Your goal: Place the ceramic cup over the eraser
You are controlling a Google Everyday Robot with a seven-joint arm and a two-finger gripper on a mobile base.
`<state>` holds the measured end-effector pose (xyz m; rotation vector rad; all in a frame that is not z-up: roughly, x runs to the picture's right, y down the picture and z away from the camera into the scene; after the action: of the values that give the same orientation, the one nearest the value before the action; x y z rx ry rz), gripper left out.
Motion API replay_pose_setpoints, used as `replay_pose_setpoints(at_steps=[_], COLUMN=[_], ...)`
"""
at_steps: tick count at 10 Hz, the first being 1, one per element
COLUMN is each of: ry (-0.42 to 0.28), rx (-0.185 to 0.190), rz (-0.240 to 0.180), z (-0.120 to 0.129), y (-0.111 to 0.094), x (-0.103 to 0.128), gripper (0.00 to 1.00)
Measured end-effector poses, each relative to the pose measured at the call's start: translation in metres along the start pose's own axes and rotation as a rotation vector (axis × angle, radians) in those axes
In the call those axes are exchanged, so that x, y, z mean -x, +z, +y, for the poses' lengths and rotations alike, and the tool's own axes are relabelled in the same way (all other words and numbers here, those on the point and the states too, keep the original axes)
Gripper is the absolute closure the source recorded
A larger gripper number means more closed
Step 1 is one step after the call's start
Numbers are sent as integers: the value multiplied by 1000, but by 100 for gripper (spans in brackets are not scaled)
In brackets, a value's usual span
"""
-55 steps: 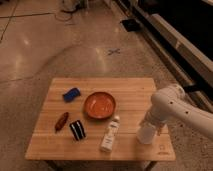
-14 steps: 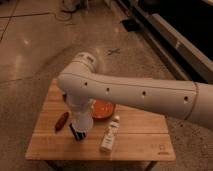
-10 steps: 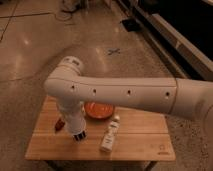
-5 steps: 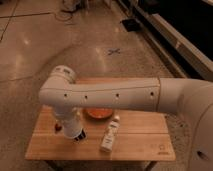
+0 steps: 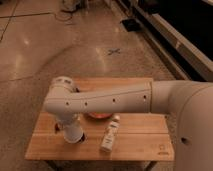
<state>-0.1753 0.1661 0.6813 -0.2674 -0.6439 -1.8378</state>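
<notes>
The robot's big white arm (image 5: 115, 100) reaches across from the right and bends down at its elbow over the left half of the small wooden table (image 5: 145, 142), covering a good deal of what lies there. At the bottom of the arm's wrist is the claw's own white body, a pale tapered shape at the front left part of the table; whether its lower end actually touches the wood cannot be made out. The claw (image 5: 71, 129) is right there, at the end of the down-pointing wrist, but claw and wrist run together in the same whitish tone, so I cannot tell how it is set or whether it holds the cup. A small dark sliver (image 5: 83, 136) peeks out just beside the claw's lower right edge; it may be the eraser, though too little of it shows to be sure. Behind the wrist, a strip of the orange-red bowl (image 5: 97, 116) shows under the forearm, near the middle of the table. To the right of the claw, well clear of it, a slim white bottle (image 5: 110, 133) lies on its side with its cap pointing away toward the bowl. At the far left, a bit of something reddish (image 5: 58, 128) shows beside the wrist.
</notes>
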Motion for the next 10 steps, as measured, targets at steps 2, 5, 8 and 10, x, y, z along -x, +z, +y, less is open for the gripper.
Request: replay_pose_setpoints(at_steps=[2, 5, 8, 10], ry=[-3, 5, 9, 3], rx=[14, 35, 36, 34], rz=[22, 46, 75, 75], z=[4, 19, 32, 30], y=[11, 18, 3, 4], x=[-1, 0, -2, -1], gripper=[56, 27, 20, 20])
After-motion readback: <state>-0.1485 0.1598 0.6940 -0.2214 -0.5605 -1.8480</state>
